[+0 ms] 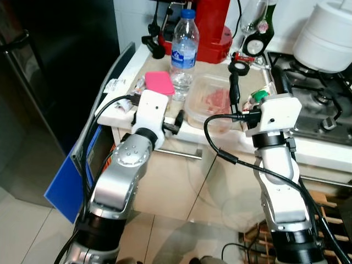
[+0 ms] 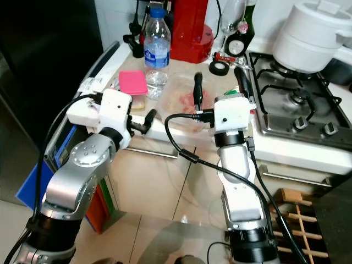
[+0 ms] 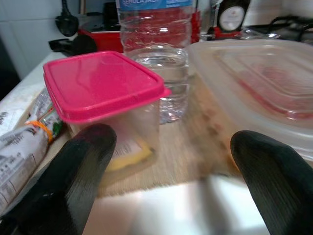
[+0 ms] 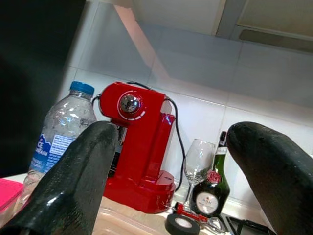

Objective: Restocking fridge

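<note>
On the counter stand a clear water bottle [image 1: 183, 49] with a blue cap, a small tub with a pink lid [image 1: 159, 82] and a flat clear lidded box holding something red [image 1: 212, 102]. My left gripper [image 3: 168, 166] is open at the counter's front edge, just short of the pink-lidded tub [image 3: 105, 88] and the bottle [image 3: 159, 63]. My right gripper [image 1: 256, 82] is open too, raised above the right end of the clear box and tilted upward toward the wall. Neither holds anything. The dark fridge [image 1: 49, 71] stands at the left with its door shut.
A red coffee machine [image 1: 212, 27], a wine glass [image 4: 197, 164], a dark bottle [image 4: 211, 196] and a roll of black tape [image 1: 240, 67] line the back. A gas hob [image 1: 313, 93] with a white pot [image 1: 327, 33] lies on the right. A blue board [image 1: 69, 181] leans beside the fridge.
</note>
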`<state>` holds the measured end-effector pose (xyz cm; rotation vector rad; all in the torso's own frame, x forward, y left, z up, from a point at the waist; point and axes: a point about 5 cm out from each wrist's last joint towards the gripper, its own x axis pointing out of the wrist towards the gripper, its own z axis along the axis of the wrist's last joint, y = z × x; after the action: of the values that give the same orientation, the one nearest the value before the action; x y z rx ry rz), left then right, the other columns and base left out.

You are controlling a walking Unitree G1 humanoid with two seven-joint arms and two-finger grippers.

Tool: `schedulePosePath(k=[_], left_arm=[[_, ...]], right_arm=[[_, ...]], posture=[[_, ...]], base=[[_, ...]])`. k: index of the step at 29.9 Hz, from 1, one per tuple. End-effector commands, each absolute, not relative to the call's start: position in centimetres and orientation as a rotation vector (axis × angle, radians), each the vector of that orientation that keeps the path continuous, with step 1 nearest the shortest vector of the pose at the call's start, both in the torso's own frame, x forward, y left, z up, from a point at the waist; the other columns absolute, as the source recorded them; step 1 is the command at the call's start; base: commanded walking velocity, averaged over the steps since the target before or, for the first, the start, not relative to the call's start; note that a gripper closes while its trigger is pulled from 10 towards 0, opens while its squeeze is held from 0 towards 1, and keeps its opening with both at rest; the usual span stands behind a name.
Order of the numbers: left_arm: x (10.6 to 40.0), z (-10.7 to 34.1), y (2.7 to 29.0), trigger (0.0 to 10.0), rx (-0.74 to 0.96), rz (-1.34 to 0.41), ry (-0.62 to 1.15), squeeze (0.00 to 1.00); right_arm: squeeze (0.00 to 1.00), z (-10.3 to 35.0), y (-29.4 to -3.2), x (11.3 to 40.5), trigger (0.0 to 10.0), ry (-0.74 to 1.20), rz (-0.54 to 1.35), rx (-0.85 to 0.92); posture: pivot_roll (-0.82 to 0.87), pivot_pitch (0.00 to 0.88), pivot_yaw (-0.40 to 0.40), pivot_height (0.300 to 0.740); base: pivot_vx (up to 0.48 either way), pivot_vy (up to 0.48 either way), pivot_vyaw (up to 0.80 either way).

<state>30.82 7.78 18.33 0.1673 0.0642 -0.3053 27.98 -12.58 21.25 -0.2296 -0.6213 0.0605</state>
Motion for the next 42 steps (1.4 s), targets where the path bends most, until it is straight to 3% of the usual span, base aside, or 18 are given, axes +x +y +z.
schedulePosePath(k=[1,9,32,36,42], left_arm=[[31.3,18.6,7.1,10.0,0.193,-0.283,0.056,0.00],[32.0,17.3,8.9,10.0,0.275,-0.130,0.135,0.00],[31.7,18.6,11.9,10.0,0.333,0.001,0.065,0.00],[31.6,18.9,11.4,10.0,0.275,-0.028,0.054,0.00],[30.5,20.3,8.4,10.0,0.210,-0.218,-0.003,0.00]], right_arm=[[0.00,21.6,-12.6,28.0,10.0,-0.624,0.055,-0.237],[0.00,21.2,-12.6,27.7,10.0,-0.602,0.055,-0.238],[0.00,20.2,-12.4,27.3,10.0,-0.564,0.087,-0.247],[0.00,20.1,-12.4,27.4,10.0,-0.560,0.093,-0.249],[0.00,20.0,-12.4,27.5,10.0,-0.558,0.103,-0.256]], posture=[[-0.04,0.000,-0.056,0.740],[-0.04,0.000,-0.055,0.740],[-0.02,0.000,-0.068,0.740],[-0.02,0.000,-0.071,0.740],[-0.02,0.000,-0.080,0.740]], base=[[0.000,0.000,0.00],[0.000,0.000,0.00],[0.000,0.000,0.00],[0.000,0.000,0.00],[0.000,0.000,0.00]])
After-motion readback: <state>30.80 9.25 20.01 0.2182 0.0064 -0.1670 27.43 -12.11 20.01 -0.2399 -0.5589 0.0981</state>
